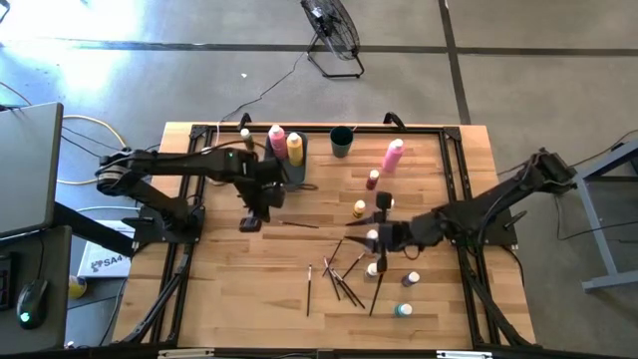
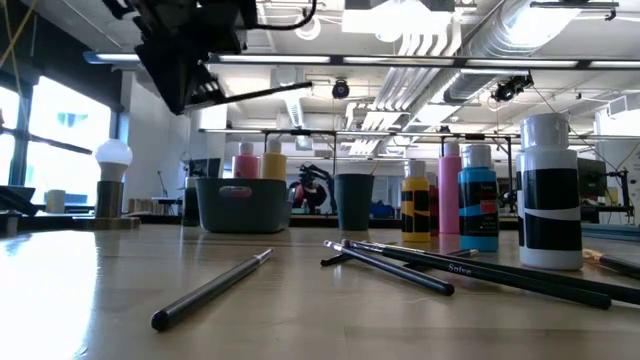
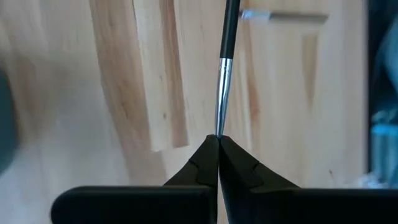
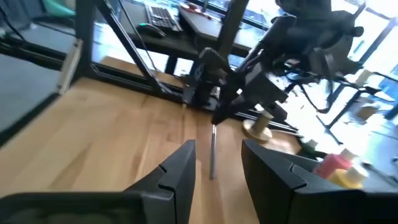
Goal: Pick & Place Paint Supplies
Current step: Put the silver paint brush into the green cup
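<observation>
Pale planked wooden table (image 1: 249, 289) on a grey concrete floor, black floor fan (image 1: 332, 30) beyond the far edge, bright open-ceilinged room behind. Left gripper (image 1: 251, 221) raised over the table's left-centre, jaws pinched shut on a thin dark-handled paintbrush (image 3: 225, 74) by its silver ferrule; right gripper (image 1: 382, 235) at right-centre, jaws partly spread and empty. Loose slim brushes (image 1: 339, 279) and small white-capped paint bottles (image 1: 409, 280) scattered near right, pink and yellow squeeze bottles (image 1: 286, 143) upright in a grey bin (image 2: 243, 203) at far centre, beside a dark cup (image 1: 341, 142).

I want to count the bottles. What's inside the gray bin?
A pink squeeze bottle and a yellow squeeze bottle stand in the gray bin. Only their tops show above the wall; anything lower inside is hidden.
</observation>
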Robot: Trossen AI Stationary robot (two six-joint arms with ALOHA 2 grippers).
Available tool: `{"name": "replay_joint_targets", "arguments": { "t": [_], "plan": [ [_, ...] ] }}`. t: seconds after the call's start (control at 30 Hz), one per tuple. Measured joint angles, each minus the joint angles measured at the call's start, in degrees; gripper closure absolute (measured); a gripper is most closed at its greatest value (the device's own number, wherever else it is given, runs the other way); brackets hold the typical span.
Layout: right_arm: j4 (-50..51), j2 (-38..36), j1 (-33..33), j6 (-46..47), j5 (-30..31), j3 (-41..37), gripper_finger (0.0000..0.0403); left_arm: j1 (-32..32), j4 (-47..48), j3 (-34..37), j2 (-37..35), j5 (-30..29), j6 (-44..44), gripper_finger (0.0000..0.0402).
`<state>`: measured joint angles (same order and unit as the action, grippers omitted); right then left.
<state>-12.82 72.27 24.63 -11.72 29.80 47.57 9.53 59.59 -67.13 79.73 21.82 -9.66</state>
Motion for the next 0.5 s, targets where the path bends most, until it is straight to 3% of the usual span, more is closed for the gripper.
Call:
{"name": "replay_joint_targets", "arguments": {
  "t": [0.3,0.5],
  "plan": [
    [-4.57,8.39,0.73,-8.44,6.33,-0.02,0.0278,4.18,-7.34,-0.04,0.32,6.29,15.69,0.0401],
    [-18.42,16.13,0.28,-23.23,11.87,-0.07,0.0278,3.95,-8.65,-0.04,0.32,8.37,22.06,0.0401]
  ]
}}
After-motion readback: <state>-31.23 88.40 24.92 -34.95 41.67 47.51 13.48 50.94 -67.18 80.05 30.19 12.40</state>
